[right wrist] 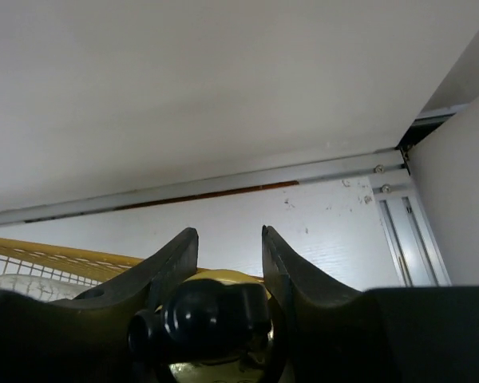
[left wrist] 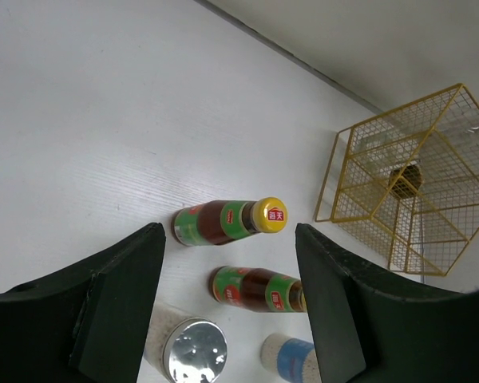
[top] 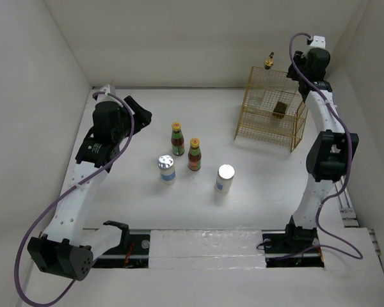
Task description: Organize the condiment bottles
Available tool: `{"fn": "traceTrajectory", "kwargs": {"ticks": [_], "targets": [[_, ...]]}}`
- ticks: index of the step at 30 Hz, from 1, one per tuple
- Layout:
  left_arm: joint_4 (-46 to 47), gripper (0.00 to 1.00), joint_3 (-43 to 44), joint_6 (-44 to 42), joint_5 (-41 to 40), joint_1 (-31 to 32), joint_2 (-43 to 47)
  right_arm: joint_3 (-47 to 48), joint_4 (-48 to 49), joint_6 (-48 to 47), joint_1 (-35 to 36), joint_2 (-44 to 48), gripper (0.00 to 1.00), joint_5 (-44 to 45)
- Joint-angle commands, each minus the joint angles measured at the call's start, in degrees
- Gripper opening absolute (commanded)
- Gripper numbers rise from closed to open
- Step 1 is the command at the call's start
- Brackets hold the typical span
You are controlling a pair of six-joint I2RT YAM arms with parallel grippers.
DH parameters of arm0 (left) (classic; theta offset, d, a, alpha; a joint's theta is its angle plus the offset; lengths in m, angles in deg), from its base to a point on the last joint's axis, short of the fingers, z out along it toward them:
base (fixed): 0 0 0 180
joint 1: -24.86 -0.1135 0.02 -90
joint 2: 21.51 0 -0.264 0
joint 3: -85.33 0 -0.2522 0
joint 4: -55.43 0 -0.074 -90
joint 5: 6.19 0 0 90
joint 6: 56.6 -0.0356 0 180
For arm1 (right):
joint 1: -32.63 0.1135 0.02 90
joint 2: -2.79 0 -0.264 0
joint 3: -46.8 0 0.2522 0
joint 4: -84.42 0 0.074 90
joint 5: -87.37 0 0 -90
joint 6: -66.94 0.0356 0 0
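Racking is in hand: at the far right the right hand (right wrist: 227, 255) is pinched narrow on the cap of a gold-capped glass bottle (top: 269, 62), held upright in the gold wire rack (top: 266, 125), where a second gold-capped bottle (top: 280, 109) already sits. The next move, I judge, calls for a release. The left hand (left wrist: 227, 307) hangs partly open over the middle of the desk (top: 198, 105), above the red sauce bottles (top: 177, 139) and white shakers (top: 167, 168) standing there - none yet racked.
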Motion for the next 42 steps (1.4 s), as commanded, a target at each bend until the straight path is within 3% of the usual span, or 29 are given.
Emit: {"fn": "traceTrajectory", "kwargs": {"ticks": [1,3,7,11,14,16,18,21,23,25,28,34,40,42], "targets": [[2.73,0.62,-0.26,0.90,0.16,0.28,0.23,-2.16,7.61,1.46,-0.11,7.26,0.13,0.03],[2.73,0.68,-0.26,0.90,0.16,0.28,0.23,-3.84,8.14,2.07,0.42,7.79,0.25,0.65],[2.20,0.73,-0.26,0.90,-0.45,0.28,0.23,-5.87,8.14,2.60,0.42,10.41,0.70,0.13],[2.20,0.76,-0.26,0.90,-1.06,0.28,0.23,-5.34,7.61,2.60,1.03,15.24,1.00,0.65],[2.20,0.76,1.14,0.90,-1.77,0.28,-0.29,-8.30,6.91,2.60,3.05,21.81,1.00,1.45],[2.20,0.77,1.76,0.90,-1.77,0.28,-0.81,-12.70,6.91,3.12,6.98,26.31,0.93,-1.09],[2.20,0.77,1.76,0.90,-1.77,0.28,-0.82,-22.06,8.58,3.13,11.47,32.88,0.79,-2.94],[2.20,0.77,1.76,0.90,-1.77,0.28,-0.82,-35.16,10.86,3.13,22.10,39.92,0.46,-6.45],[2.20,0.77,1.76,0.90,-1.77,0.28,-0.82,-40.38,10.87,2.60,29.55,42.41,0.55,-9.44],[2.20,0.77,1.76,0.90,-1.77,0.28,-0.82,-45.58,10.08,1.81,33.45,43.91,0.81,-12.08],[2.20,0.77,1.15,1.42,-1.77,0.28,-0.82,-49.18,8.58,1.81,38.64,43.91,0.91,-15.15],[2.20,0.77,1.15,1.43,-0.63,0.28,-1.34,-48.06,9.28,-0.39,45.40,36.55,0.91,-14.12],[2.20,0.77,1.15,1.43,-1.15,0.28,-0.73,-45.07,9.81,-1.62,47.44,29.77,0.90,-15.61],[2.20,0.77,0.62,1.43,-1.15,0.28,-0.03,-44.46,10.34,-2.14,48.14,27.49,0.85,-14.47]]}}
